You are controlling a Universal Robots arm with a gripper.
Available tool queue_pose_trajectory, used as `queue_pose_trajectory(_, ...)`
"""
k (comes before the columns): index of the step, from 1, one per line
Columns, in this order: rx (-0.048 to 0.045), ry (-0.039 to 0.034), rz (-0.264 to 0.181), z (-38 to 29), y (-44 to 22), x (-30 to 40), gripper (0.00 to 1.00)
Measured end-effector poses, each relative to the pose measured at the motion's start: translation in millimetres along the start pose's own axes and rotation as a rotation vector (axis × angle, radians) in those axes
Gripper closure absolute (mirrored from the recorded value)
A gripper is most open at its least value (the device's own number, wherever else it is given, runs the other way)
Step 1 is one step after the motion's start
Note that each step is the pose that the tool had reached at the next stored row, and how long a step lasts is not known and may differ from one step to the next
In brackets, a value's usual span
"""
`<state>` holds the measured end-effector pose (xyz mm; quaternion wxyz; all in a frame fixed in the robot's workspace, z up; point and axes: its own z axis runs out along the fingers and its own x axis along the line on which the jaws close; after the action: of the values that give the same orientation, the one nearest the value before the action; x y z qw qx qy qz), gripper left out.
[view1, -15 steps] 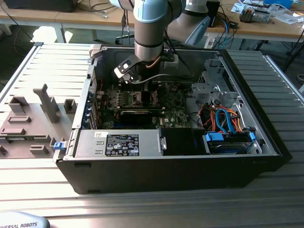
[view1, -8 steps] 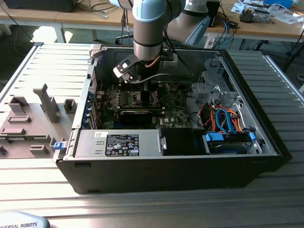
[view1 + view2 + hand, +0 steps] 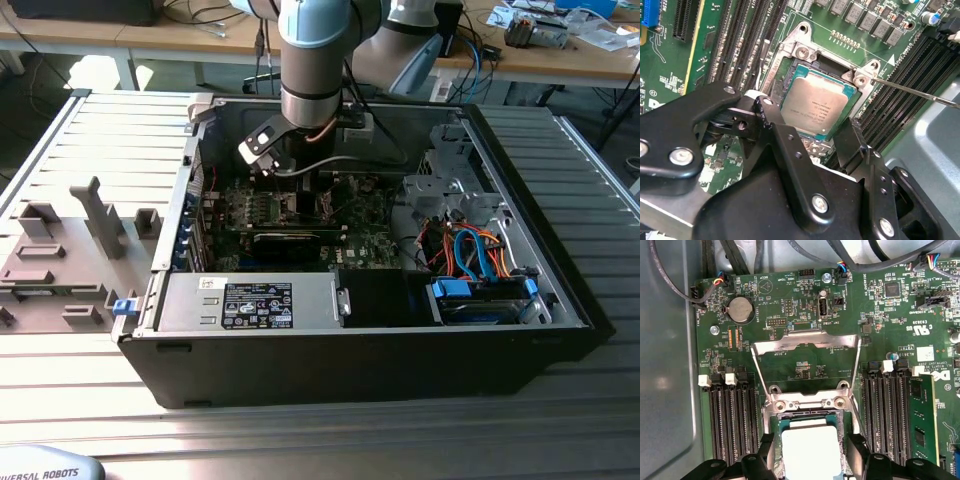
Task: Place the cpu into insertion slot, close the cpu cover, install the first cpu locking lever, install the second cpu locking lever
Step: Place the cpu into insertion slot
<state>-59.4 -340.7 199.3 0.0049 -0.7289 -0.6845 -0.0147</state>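
One of four steps reads as done: the cpu (image 3: 814, 102) lies flat and square in the socket (image 3: 801, 47). (Inspector)

And the pincer? (Clerk)

The gripper (image 3: 809, 122) hangs low over the socket, spread wide. Its black fingers (image 3: 771, 117) stand one on each side of the cpu, with a gap showing at each side in the first wrist view. It holds nothing. (Inspector)

Outstanding items? (Clerk)

Three, in my judgement. The cover (image 3: 807, 337) is swung back on its hinge, away from the socket, with green board (image 3: 805, 290) showing through its open centre. A lever (image 3: 920, 92) stands clear of the socket at a slant, not latched. With the cover up, neither lever step can count as done. (Inspector)

Materials? (Clerk)

- The cpu has a dull silver-grey metal lid with rounded corners, set in a teal border.
- The cover is a thin bright stamped frame with bent edges.
- The lever is a slim bare wire rod.
- The socket frame is cast silver with round screw heads at its corners.
- The fingers are matt black jointed links pinned with shiny rivets.
- The board is glossy green and densely printed, with long black slots on both sides of the socket. (Inspector)
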Motion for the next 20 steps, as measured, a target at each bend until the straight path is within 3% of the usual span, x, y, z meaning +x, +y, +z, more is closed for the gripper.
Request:
queue_pose_trajectory(2, 0.0, 0.0, 0.0, 0.0, 0.0, 0.0, 0.34)
queue_pose_trajectory(5, 0.0001, -0.0003, 0.0, -0.1, 0.0, -0.1, 0.46)
queue_pose_trajectory(12, 0.0, 0.0, 0.0, -0.1, 0.0, 0.0, 0.46)
queue_pose_trajectory(16, -0.0001, 0.0002, -0.004, -4.5, 0.1, 0.1, 0.46)
queue_pose_trajectory(20, 0.0047, -0.0005, -0.007, -4.2, 1.6, -0.1, 0.46)
